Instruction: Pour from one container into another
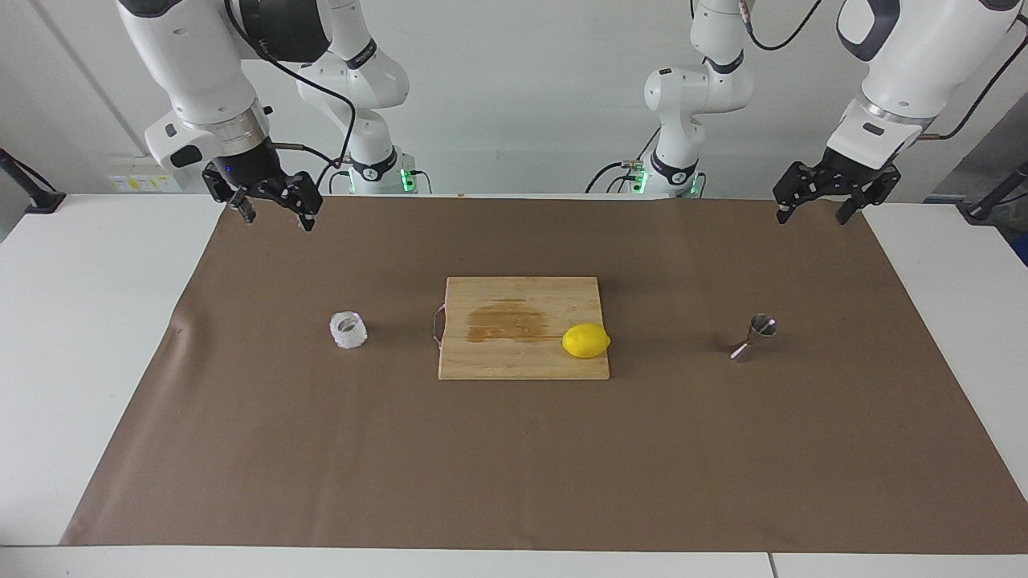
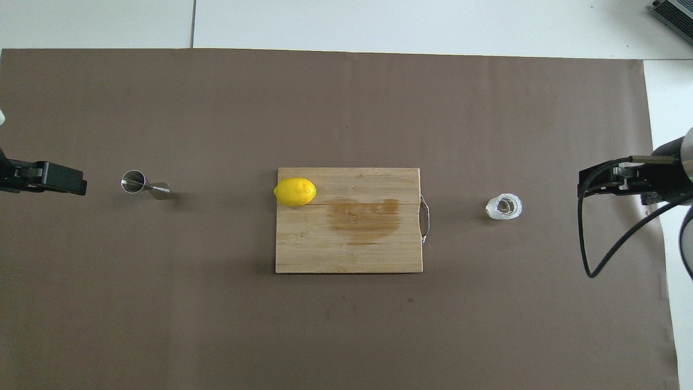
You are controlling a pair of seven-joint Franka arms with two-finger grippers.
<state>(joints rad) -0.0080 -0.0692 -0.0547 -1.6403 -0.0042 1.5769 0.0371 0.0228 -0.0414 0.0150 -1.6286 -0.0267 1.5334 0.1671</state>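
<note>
The knobbly clear glass cup (image 1: 348, 330) stands on the brown mat toward the right arm's end; it also shows in the overhead view (image 2: 504, 207). The steel hourglass jigger (image 1: 753, 337) stands on the mat toward the left arm's end, also seen from overhead (image 2: 142, 184). My right gripper (image 1: 275, 218) hangs open and empty in the air, apart from the cup, and shows at the overhead view's edge (image 2: 587, 184). My left gripper (image 1: 813, 217) hangs open and empty, apart from the jigger, and shows at the overhead edge (image 2: 76, 184). Both arms wait.
A wooden cutting board (image 1: 498, 353) with a dark stain and a metal handle lies mid-table between cup and jigger. A yellow lemon (image 1: 585, 340) sits on its corner toward the jigger. The brown mat (image 1: 514, 466) covers most of the white table.
</note>
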